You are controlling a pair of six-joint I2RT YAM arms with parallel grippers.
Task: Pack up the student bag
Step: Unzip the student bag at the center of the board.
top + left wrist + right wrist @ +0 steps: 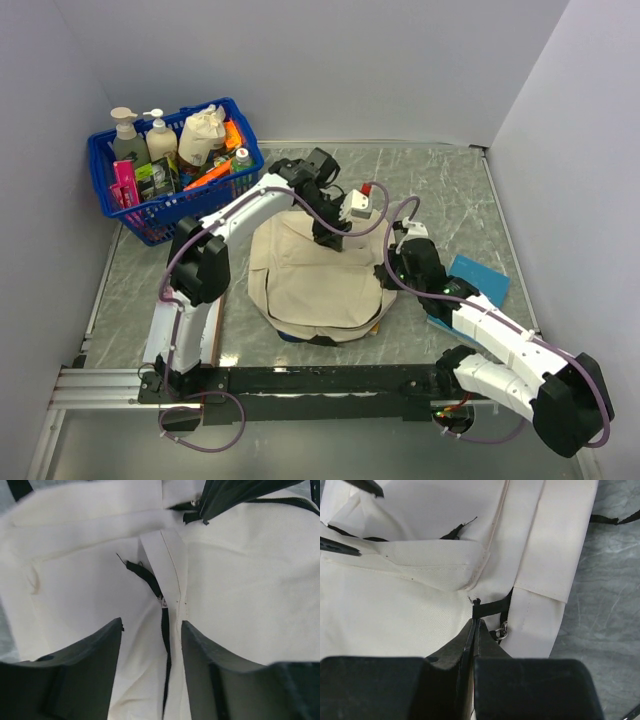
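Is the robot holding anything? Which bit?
The right gripper pinches the student bag by its black strap; the left gripper is open, holding nothing.

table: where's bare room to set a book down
Far right is bare, between bag and back wall; a smaller strip lies between basket and left arm. Crowded between bag and blue book, under the right arm.

The student bag (310, 270) is plain cream-beige, and its zipper (165, 645) and straps are black. The table (450, 190) is grey with pale marble veins. At 10 o'clock the basket (160, 225) is strong blue. At 3 o'clock the book (482, 278) is lighter blue.
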